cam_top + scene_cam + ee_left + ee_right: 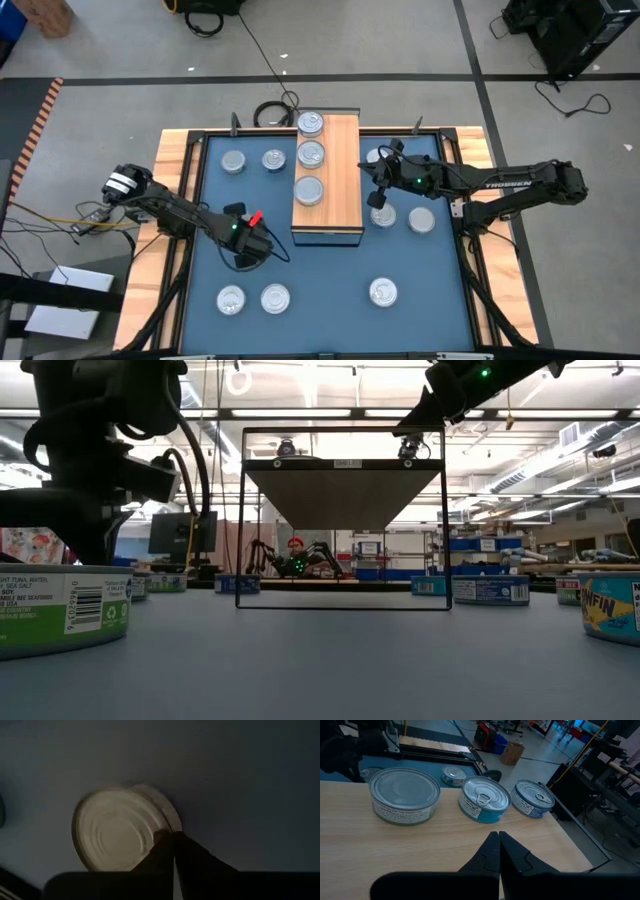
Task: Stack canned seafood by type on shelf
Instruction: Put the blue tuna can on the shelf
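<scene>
The shelf (pixel 340 185), a wood-topped block, carries three tins in a row: a plain-lidded one (pixel 405 795) and two pull-tab tins with teal-blue sides (pixel 484 799) (pixel 533 798). More tins lie flat on the blue mat (pixel 330 290). My left gripper (pixel 252 247) points steeply down near the shelf's near left corner, shut, its tips (pixel 173 836) at the edge of a silver-lidded tin (pixel 117 832) that the high view hides. My right gripper (pixel 498 835) hovers shut and holds nothing, above the shelf's right side (pixel 384 188). My left gripper's shut fingertips (pixel 162 840) meet the tin at its rim (pixel 170 820), coming from above and slanting down. The tin lies flat on the mat, lid up. Whether the rim's lip is caught between the tips or only touched, I cannot tell.
Loose tins on the mat: two at the far left (pixel 233 162) (pixel 273 159), two at the near left (pixel 231 298) (pixel 275 298), one near right (pixel 383 292), others right of the shelf (pixel 421 219). Bare mat lies in the near middle. Cables lie beyond the table's far edge.
</scene>
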Motion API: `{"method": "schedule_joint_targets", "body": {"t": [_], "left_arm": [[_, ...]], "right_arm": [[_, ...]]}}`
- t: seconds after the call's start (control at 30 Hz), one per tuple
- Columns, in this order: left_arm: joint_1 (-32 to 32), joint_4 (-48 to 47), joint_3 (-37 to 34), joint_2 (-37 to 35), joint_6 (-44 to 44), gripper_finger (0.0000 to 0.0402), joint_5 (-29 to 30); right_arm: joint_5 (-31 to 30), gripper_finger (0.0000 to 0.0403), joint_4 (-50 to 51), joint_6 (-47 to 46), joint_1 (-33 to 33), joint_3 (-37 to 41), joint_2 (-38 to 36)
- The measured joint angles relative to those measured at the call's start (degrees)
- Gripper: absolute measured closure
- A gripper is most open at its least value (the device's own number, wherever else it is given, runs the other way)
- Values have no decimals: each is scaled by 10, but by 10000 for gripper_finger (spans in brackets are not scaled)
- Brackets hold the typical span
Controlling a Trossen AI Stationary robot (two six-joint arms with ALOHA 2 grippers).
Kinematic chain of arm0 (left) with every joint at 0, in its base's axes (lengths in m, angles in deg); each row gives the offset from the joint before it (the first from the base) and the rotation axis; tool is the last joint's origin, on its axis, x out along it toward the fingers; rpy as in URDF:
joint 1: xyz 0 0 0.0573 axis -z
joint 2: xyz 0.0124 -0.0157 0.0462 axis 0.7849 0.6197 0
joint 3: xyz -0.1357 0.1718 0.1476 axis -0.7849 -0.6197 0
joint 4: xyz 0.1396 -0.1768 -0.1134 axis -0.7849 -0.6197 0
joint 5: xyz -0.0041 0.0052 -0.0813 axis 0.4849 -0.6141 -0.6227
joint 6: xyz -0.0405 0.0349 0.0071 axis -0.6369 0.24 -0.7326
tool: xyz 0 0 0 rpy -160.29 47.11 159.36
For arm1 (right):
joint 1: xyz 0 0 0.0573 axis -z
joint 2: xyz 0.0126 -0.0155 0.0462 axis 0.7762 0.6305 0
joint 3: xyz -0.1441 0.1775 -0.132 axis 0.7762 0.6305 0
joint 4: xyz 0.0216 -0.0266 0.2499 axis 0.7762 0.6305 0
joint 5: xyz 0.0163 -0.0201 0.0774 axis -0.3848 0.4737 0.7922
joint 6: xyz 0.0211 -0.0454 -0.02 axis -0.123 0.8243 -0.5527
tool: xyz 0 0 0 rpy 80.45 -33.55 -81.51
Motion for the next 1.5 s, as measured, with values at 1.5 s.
{"method": "schedule_joint_targets", "body": {"t": [1.5], "left_arm": [[0,184,29,-187,161,401,-236]], "right_arm": [[197,398,3,-48,-7,0,0]]}}
